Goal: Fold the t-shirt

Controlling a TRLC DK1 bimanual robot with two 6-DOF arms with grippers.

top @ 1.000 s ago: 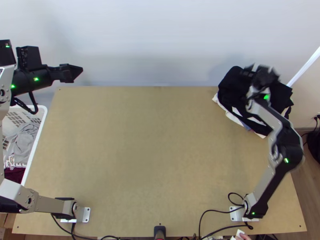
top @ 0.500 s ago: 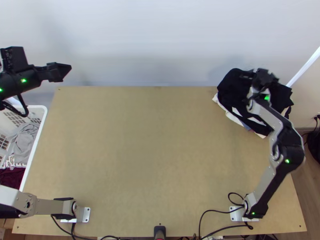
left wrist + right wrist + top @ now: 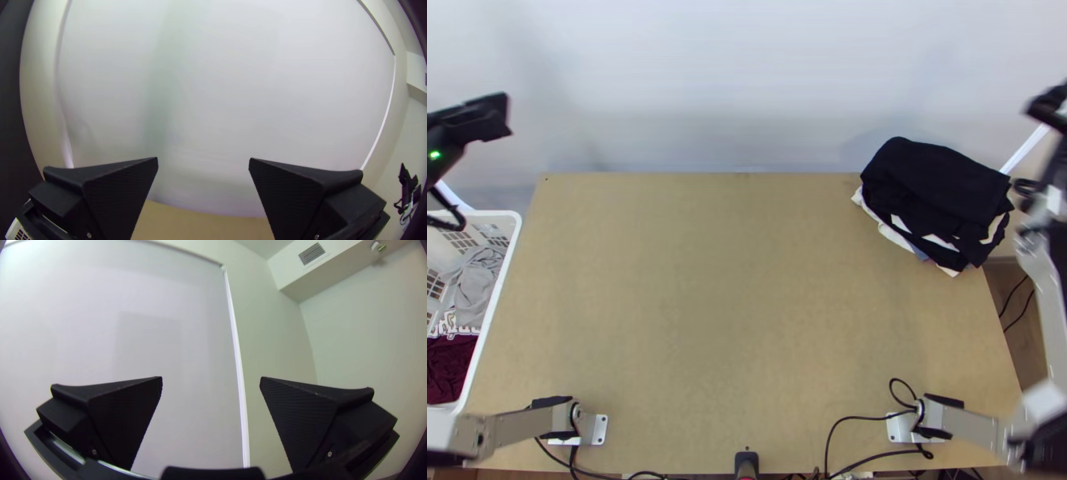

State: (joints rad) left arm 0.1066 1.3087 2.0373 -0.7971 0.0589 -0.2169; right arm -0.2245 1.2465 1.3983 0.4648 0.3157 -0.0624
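Your left tool (image 3: 203, 158) and right tool (image 3: 211, 377) gape empty; pinch the far-right black cloth (image 3: 939, 180), probably soft, by its edge.

The desk (image 3: 747, 280) is evenly lit; faint shadows are cast on the wall (image 3: 731, 72); wrist-view edges are bowed; the right arm (image 3: 1043, 276) is blurred.

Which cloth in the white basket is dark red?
The front cloth, at the near end; the grey cloth lies farther back, a white patterned cloth between them.

blk cloth (image 3: 939, 182), wht basket (image 3: 509, 214), tan table (image 3: 731, 304)
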